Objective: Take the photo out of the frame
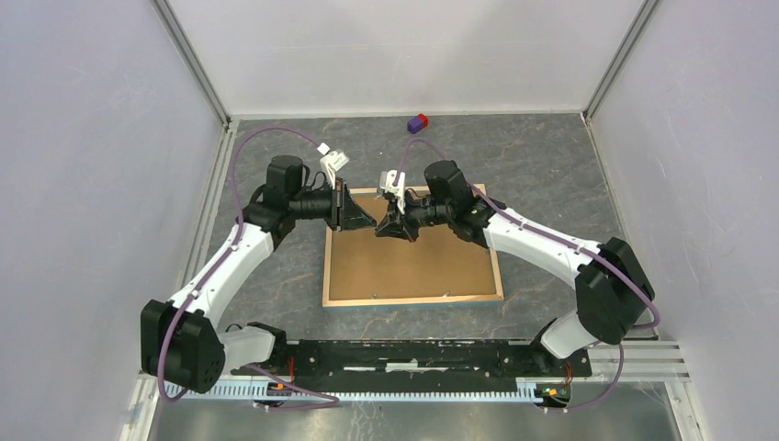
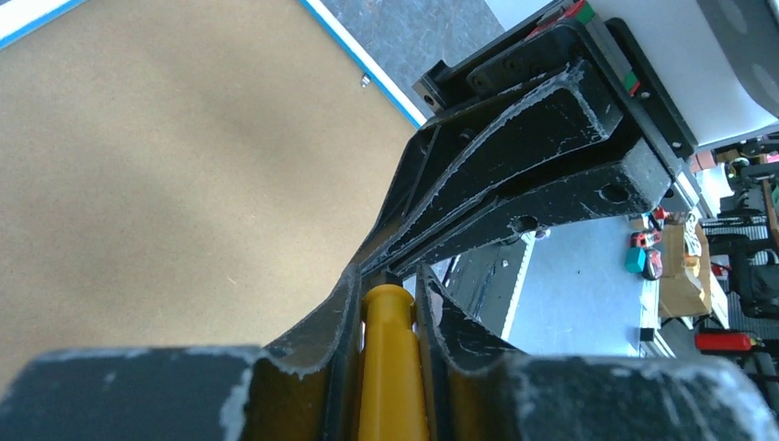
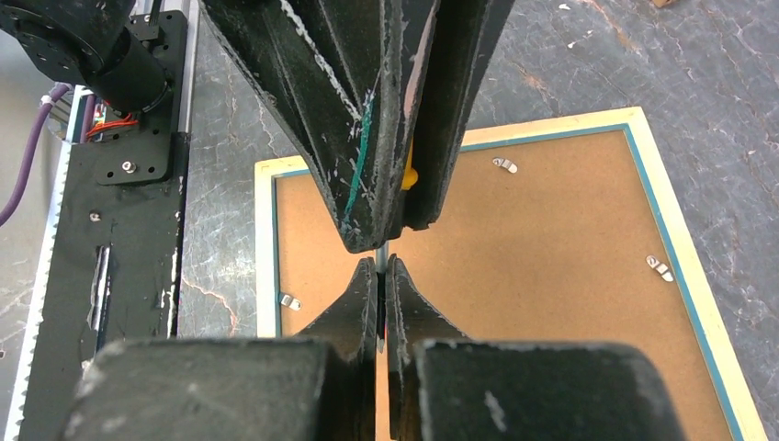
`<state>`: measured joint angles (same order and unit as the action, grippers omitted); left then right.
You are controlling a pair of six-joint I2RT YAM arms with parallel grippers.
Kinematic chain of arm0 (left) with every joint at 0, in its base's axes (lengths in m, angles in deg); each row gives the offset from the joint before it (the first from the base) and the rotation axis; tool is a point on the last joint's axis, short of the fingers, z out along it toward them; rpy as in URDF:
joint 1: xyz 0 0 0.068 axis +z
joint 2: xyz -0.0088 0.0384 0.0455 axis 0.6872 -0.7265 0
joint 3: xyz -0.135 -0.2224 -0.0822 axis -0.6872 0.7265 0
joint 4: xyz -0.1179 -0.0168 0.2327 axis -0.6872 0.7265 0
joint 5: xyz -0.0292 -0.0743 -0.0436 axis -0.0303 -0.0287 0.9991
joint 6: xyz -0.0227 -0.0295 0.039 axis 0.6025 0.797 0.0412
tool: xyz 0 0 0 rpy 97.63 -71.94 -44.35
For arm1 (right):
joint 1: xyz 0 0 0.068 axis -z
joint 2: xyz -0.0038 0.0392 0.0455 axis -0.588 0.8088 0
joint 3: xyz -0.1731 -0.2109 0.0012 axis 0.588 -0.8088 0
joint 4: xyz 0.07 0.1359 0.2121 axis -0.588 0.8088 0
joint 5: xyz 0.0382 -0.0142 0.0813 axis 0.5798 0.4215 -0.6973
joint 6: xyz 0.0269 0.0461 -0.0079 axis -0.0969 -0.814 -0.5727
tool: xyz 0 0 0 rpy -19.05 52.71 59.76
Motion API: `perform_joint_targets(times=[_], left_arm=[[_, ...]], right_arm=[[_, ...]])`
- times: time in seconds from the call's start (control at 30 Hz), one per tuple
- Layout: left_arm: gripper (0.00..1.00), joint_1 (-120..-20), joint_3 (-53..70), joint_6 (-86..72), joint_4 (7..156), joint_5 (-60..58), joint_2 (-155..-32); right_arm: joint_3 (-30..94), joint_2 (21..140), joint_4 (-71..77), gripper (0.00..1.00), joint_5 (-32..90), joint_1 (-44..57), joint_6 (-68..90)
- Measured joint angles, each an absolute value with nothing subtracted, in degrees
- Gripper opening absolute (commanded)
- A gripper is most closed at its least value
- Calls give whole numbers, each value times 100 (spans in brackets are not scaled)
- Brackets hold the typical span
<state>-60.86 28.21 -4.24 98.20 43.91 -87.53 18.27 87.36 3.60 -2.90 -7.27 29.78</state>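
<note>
The frame [image 1: 413,266] lies face down on the table, brown fibreboard back up, with a light wood rim and a thin blue inner edge. The photo is hidden under the back. Both grippers meet above the brown board. My left gripper [image 1: 369,220] is shut on the yellow handle of a small tool [image 2: 393,367]. My right gripper [image 1: 386,226] is shut on that tool's thin metal shaft [image 3: 379,253]. In the right wrist view the frame back [image 3: 551,248] shows small metal tabs [image 3: 503,165] turned over the board.
A small blue and red block [image 1: 418,122] sits by the far wall. White enclosure walls stand on three sides. The arms' black base rail [image 1: 432,354] runs along the near edge. More tabs [image 3: 658,268] sit along the frame's sides.
</note>
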Motion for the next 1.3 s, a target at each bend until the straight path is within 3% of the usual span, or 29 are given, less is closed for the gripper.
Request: perform_joint_targets(times=[0.07,0.13,0.27,0.43,0.7,0.97,1.3], left_arm=[[2,-6091,2821,-428,9827,4389,-8780],[2,-6091,2821,-428,9822,4396,-8808],[2,-6117,2784,-490,9844,4096,-8865],[2,-6117,2574,-1016,9831,2986,-9011],[2,-6117,2239,-1696,9674,1648,-10277],[2,-6152,1759,-2002,9632,1141,-11031],[2,-6154,1647,-2092,9536,1025,-11079]], right_arm=[[1827,8747,375,34,-290,-720,2974],[1827,8751,388,57,-310,-705,2989],[1827,8751,596,69,-332,-563,3204],[1665,8651,1129,72,86,-178,3776],[1016,8478,1673,71,626,864,4032],[992,8627,1444,70,975,2213,3529],[594,8926,1192,69,2376,2359,2519]])
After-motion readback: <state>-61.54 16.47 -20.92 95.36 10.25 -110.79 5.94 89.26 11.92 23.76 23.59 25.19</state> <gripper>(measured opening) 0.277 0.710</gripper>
